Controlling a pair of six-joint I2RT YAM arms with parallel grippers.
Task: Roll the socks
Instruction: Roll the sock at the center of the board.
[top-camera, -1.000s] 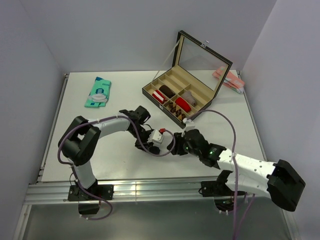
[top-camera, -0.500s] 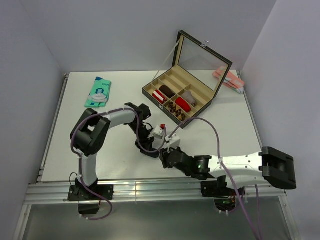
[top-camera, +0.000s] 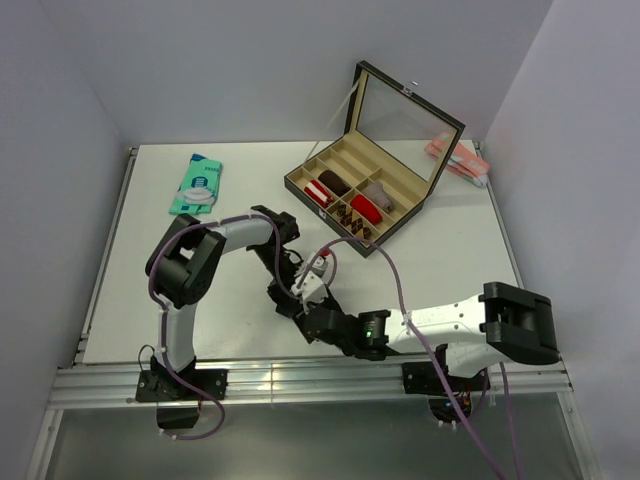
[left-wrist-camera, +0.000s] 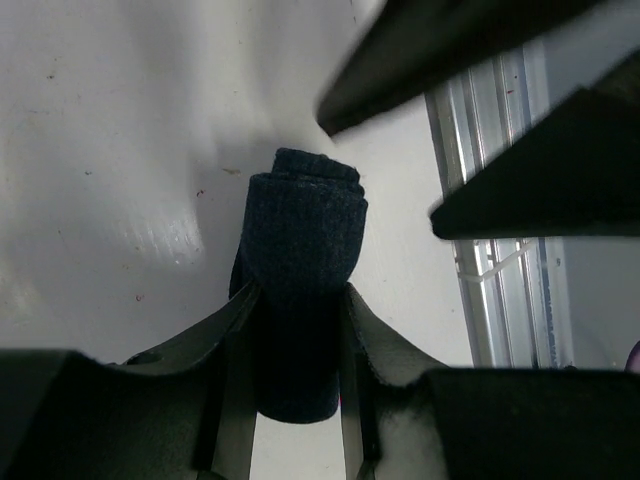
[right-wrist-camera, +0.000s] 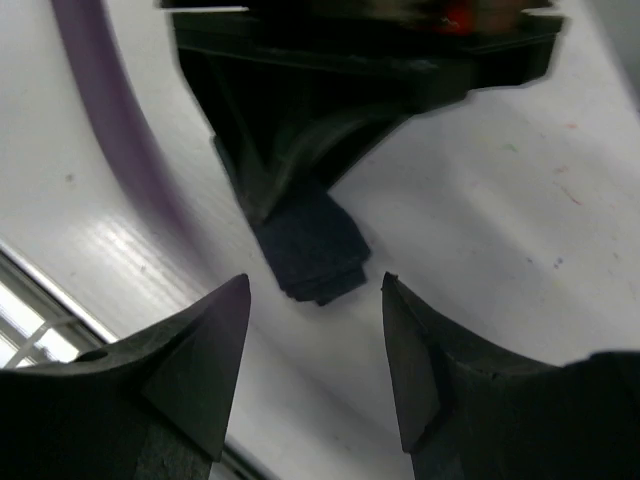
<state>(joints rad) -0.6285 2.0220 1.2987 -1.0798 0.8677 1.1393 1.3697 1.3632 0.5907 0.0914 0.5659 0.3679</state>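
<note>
A navy blue sock (left-wrist-camera: 303, 240), rolled into a stubby roll, lies on the white table with my left gripper (left-wrist-camera: 300, 292) shut on its near part. In the right wrist view the roll's free end (right-wrist-camera: 312, 248) sticks out below the left gripper (right-wrist-camera: 300, 120). My right gripper (right-wrist-camera: 315, 292) stands open just short of that end, one finger on each side, touching nothing. From above, the left gripper (top-camera: 288, 298) and right gripper (top-camera: 312, 318) meet near the table's front edge, and the sock is hidden between them.
An open organizer box (top-camera: 325, 220) with a raised clear lid (top-camera: 405, 110) stands at the back right, holding a red roll (top-camera: 365, 208) and a striped roll (top-camera: 318, 190). A teal packet (top-camera: 197, 184) lies back left. The aluminium rail (left-wrist-camera: 500, 300) runs close by.
My right arm has swung left and toward the front edge, up to the left gripper, and its jaws have widened. The left gripper keeps its hold on the sock.
</note>
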